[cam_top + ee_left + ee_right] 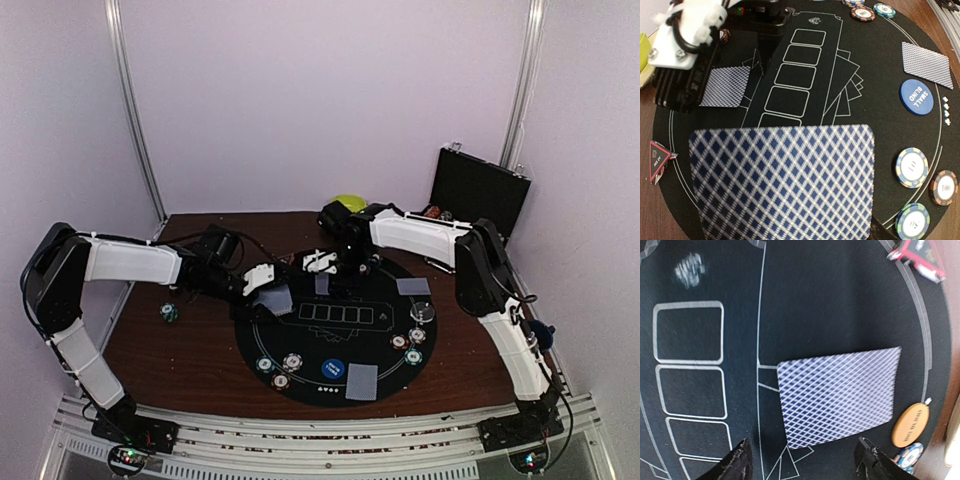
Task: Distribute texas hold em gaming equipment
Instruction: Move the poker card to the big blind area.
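we read the small blind disc only from the left wrist. left claw holds a card, tips hidden; right claw wide.

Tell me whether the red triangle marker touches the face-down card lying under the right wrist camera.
Apart. The right wrist view shows bare black mat between the red triangle marker and the card.

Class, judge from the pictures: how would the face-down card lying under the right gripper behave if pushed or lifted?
The card lies thin and flat on the mat, so it probably slides rather than lifts. It looks light and likely bends if pinched. Rolling seems unlikely.
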`<state>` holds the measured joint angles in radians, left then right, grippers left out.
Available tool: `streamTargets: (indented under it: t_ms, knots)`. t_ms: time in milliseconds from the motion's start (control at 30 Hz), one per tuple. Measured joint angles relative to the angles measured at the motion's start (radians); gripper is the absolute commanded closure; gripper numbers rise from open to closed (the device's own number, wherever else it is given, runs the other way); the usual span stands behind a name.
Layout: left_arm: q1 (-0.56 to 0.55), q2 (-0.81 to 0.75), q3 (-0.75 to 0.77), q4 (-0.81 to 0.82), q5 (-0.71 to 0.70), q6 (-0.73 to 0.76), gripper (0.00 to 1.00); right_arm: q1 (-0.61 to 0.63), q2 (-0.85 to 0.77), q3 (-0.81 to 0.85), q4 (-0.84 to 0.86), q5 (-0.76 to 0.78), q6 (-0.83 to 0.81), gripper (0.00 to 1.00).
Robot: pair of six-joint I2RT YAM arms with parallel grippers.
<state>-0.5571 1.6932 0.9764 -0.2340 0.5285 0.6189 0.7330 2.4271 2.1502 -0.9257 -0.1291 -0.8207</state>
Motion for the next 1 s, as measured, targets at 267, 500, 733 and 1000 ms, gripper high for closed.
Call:
streamTargets:
  t_ms: [267, 500, 733, 1000]
  knots:
    - [0.0, 0.0, 0.0, 0.0, 0.0, 0.0, 0.4, 0.003, -0.003, -0.05, 0.067, 0.096, 0.0, 0.34]
    - [0.0, 0.0, 0.0, 0.0, 0.0, 0.0, 0.4, 0.002, 0.027, -0.013, 0.126, 0.177, 0.001, 0.34]
    - [0.0, 0.0, 0.0, 0.0, 0.0, 0.0, 0.4, 0.002, 0.078, 0.069, 0.127, 0.186, -0.002, 0.32]
    - [0.0, 0.0, 0.0, 0.0, 0.0, 0.0, 0.4, 0.01, 0.089, 0.091, 0.119, 0.16, -0.013, 0.3]
